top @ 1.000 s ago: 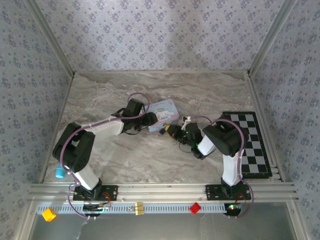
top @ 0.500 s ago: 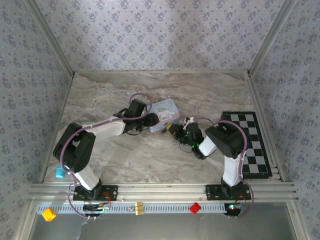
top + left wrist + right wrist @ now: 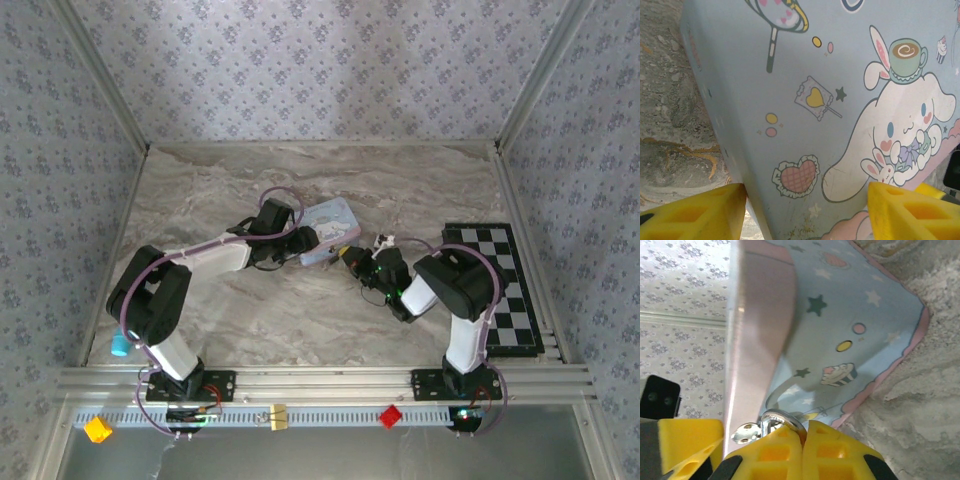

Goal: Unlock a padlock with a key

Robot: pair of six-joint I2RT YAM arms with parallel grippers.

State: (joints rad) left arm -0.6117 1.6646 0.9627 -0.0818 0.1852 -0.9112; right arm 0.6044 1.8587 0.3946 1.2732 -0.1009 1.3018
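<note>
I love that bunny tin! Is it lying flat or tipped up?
Lying flat: the tin rests on the table, clamped by the left gripper.

No legible text anywhere.

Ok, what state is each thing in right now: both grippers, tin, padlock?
Left gripper: shut on the tin, a finger on each side.
Right gripper: shut on the padlock.
Tin: lying flat on the table, not tipped up.
Padlock: body hidden by the fingers, only its metal loop showing; locked or not, cannot tell.
</note>
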